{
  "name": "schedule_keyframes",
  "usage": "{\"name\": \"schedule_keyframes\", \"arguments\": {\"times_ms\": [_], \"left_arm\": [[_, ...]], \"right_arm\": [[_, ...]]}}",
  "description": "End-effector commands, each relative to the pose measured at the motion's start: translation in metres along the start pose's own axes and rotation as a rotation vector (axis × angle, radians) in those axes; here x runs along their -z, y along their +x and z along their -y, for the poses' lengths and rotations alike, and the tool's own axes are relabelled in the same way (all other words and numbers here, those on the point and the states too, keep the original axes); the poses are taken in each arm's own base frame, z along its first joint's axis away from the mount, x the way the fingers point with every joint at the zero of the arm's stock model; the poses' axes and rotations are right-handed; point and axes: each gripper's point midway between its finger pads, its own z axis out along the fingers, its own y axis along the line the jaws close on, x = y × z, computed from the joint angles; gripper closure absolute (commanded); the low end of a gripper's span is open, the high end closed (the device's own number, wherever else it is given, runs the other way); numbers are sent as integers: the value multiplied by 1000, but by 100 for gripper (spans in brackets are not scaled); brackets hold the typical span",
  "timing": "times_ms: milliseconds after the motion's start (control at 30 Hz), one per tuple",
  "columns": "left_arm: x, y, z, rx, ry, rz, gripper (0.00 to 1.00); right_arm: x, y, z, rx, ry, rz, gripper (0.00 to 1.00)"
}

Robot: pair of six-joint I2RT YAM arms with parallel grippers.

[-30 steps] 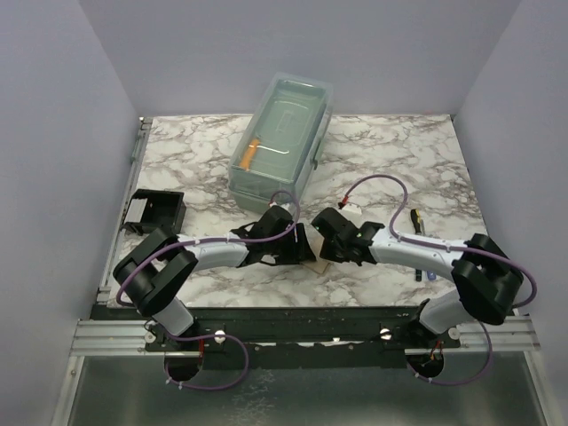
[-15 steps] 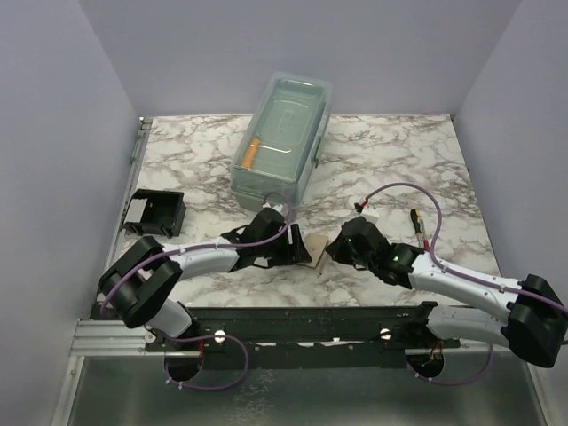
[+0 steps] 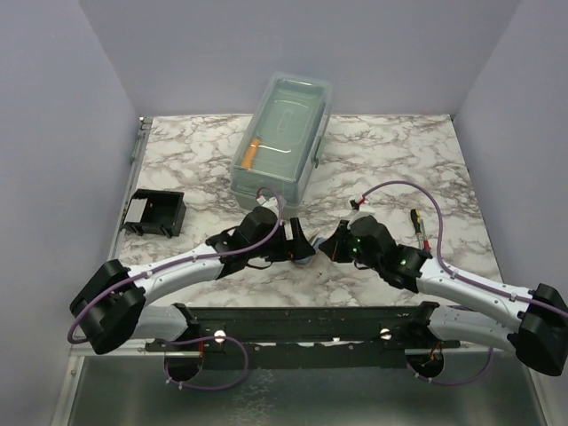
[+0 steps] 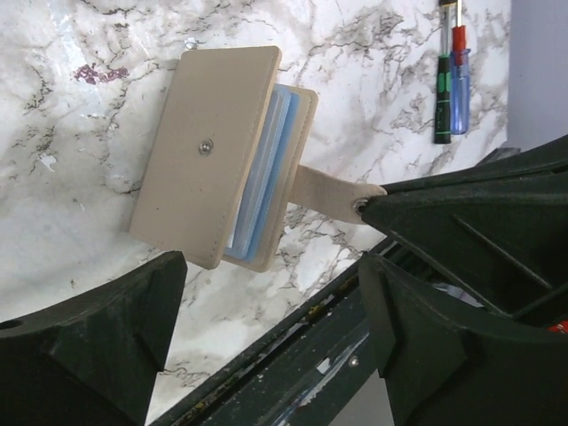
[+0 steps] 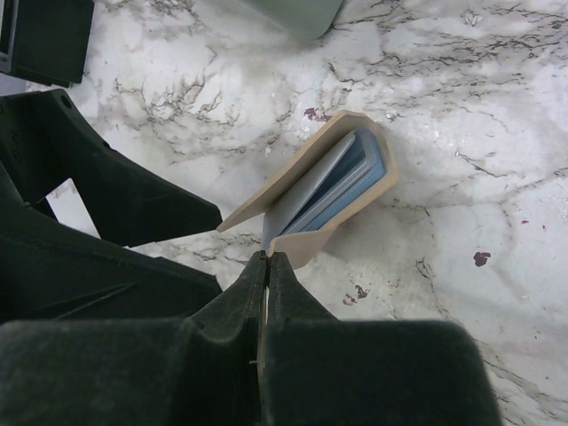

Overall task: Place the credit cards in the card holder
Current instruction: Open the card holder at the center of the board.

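Note:
A tan wallet [image 5: 355,200] hangs half open above the marble, with the edges of the blue and grey credit cards [image 5: 342,182] showing inside it. My right gripper [image 5: 267,259] is shut on the wallet's tan strap [image 4: 324,191]. My left gripper [image 4: 266,355] is open and empty, its fingers [image 4: 98,337] spread wide just above the wallet [image 4: 209,151]. The cards' blue edges [image 4: 266,169] show there too. In the top view both grippers meet at mid-table, left [image 3: 300,241] and right [image 3: 333,246], hiding the wallet. The black card holder [image 3: 155,213] stands apart at the far left.
A large clear lidded box [image 3: 282,133] stands behind the grippers. Screwdrivers [image 3: 417,226] lie to the right and also show in the left wrist view [image 4: 448,71]. The table's front rail [image 3: 302,315] runs just below the grippers.
Both grippers have risen. The left gripper has stayed close to the wallet, and the tan wallet seen between them earlier is now covered in the top view.

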Motion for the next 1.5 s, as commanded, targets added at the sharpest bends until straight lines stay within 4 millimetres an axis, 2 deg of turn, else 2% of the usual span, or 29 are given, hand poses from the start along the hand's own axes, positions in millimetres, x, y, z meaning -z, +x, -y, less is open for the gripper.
{"name": "schedule_keyframes", "arguments": {"times_ms": [0,100,267,367,400,467,567,633,667,700,767,867,900,967,1067,1133,1200,1367,1467], "left_arm": [[-8,-6,-17,-45,-116,22,20],[-12,-7,-21,-61,-140,19,28],[-21,-3,-33,-79,-192,-11,33],[-24,-4,-45,-83,-251,-7,46],[-25,-4,-48,-85,-267,-6,56],[-24,-3,-53,-83,-286,-3,78],[-21,-1,-55,-61,-285,12,96],[-21,2,-50,-43,-241,11,100],[-22,5,-45,-30,-211,8,100],[-22,8,-41,-10,-178,-1,100],[-22,13,-35,35,-125,0,100],[-21,17,-35,87,-101,11,100],[-20,17,-36,98,-102,18,100],[-19,19,-40,118,-109,25,100],[-17,23,-45,144,-121,24,100],[-16,27,-48,167,-126,23,100],[-16,27,-48,187,-119,28,100],[-16,27,-47,223,-105,36,100],[-16,28,-47,229,-104,34,100]], "right_arm": [[-1,0,-8,17,-42,-5,100],[-1,3,-2,12,-20,-14,100],[3,8,1,14,-16,-25,100],[6,9,4,14,-5,-34,100],[7,11,8,11,12,-38,100],[10,15,27,-20,112,-47,100],[28,25,82,-155,448,-46,100],[43,31,109,-204,652,-60,92],[48,35,117,-211,731,-78,83],[53,37,123,-212,787,-91,71],[57,38,127,-201,840,-102,60],[46,28,111,-142,731,-105,53],[36,19,97,-117,642,-91,52],[27,10,71,-54,495,-100,45],[23,-11,33,-13,319,-75,36],[19,-16,10,16,199,-84,29],[10,-12,7,-12,155,-132,27],[-13,13,7,-85,109,-235,24],[-23,25,15,-130,101,-260,24]]}}
